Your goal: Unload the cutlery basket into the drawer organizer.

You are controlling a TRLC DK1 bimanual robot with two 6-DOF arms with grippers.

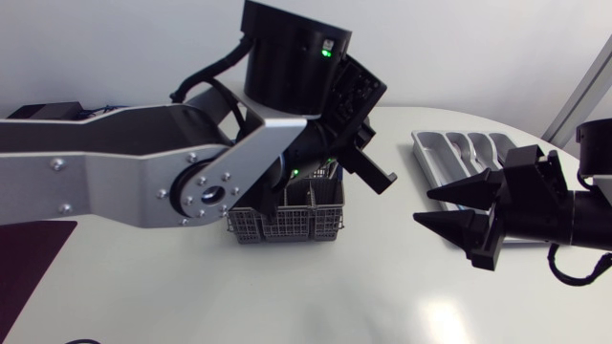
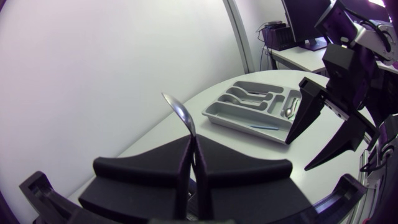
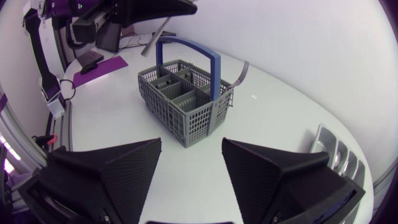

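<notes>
While the left gripper (image 2: 194, 163) hangs above the cutlery basket (image 1: 287, 227) at the lower centre of the head view, the worry starts right at its fingertips. The spoon (image 2: 180, 112) is pinched by its thin handle with the bowl sticking out ahead, so a quick swing could, I judge, let it pivot or slide free and drop to the table (image 1: 335, 296). Further along, the right gripper (image 1: 424, 206) sits at the right of the frame, between basket and drawer organizer (image 2: 217, 116), close to the carrying path. A straight run risks a knock between the two arms. Farthest out, at upper right, the organizer has a stored spoon (image 2: 290, 111) in one slot, and a tilted release could land this one across a divider or in the wrong slot. Now the jaws: the left pair is clenched on the spoon's handle, almost no gap showing. The right pair stands spread wide, gripping nothing, touching nothing, tips pointing toward the basket.
</notes>
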